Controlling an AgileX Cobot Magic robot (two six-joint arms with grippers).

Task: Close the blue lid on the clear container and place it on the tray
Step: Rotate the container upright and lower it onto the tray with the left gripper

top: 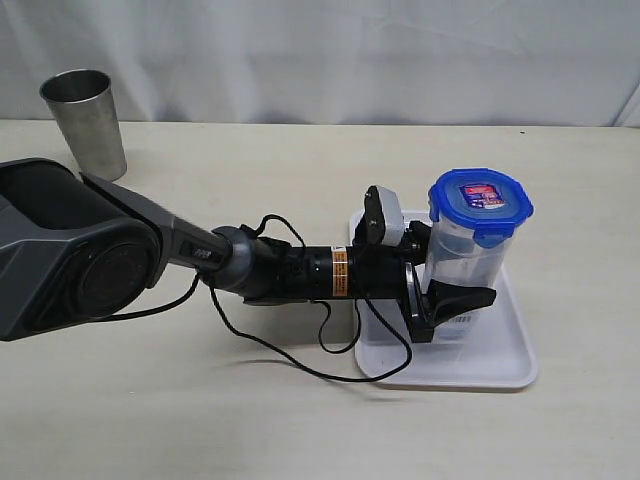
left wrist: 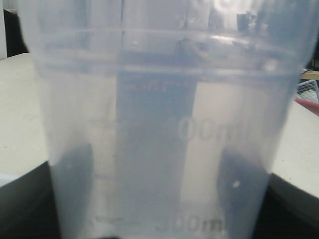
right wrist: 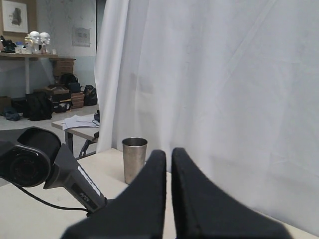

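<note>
From outside, the left pincer [top: 452, 270] reached in over the near-left edge of the tray [top: 500, 360] and gripped the clear container [top: 468, 250] around its lower half. The container stood upright over the tray's middle with the blue lid [top: 480, 200] on top. Its base was partly hidden behind the pincer, so I could not tell whether it rested fully on the tray or hung just above it. If it was above, letting go would likely drop it and tip such a tall, narrow thing. One lid flap hung down at the front, but the others could not be judged, and a loose lid might pop off with any knock. A steel cup [top: 85, 120] stood on the table [top: 250, 420], well apart from the tray and out of harm's way. From the left wrist, the container filled the picture between the dark fingers [left wrist: 22, 209]. A pincer pulled back before it had opened wide enough would probably drag the container off the tray. From the right wrist, the right pincer [right wrist: 168, 155] was closed on nothing, far from the tray, and looked no threat.
</note>
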